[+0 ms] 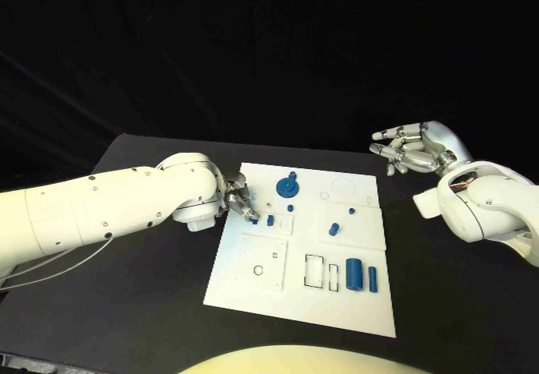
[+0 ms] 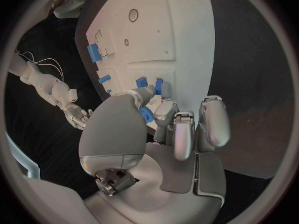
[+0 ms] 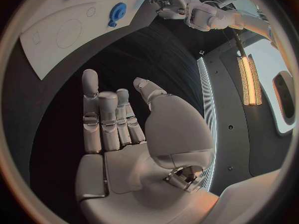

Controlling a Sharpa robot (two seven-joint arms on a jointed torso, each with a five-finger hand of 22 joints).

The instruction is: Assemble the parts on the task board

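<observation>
1. White task board lies mid-table.
2. One blue gear, two blue bars lie on it.
3. Left hand pinches one small blue part at the board's edge.
4. Right hand hovers off the board, fingers apart, holding nothing.

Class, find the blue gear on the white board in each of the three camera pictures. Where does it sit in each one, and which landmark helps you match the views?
Head view: the blue gear lies near the board's far edge, ahead of the left robot hand.
Left wrist view: I cannot pick it out among the small blue parts.
Right wrist view: the gear lies on the board beyond the right robot hand.
Shared landmark: the white board.
</observation>
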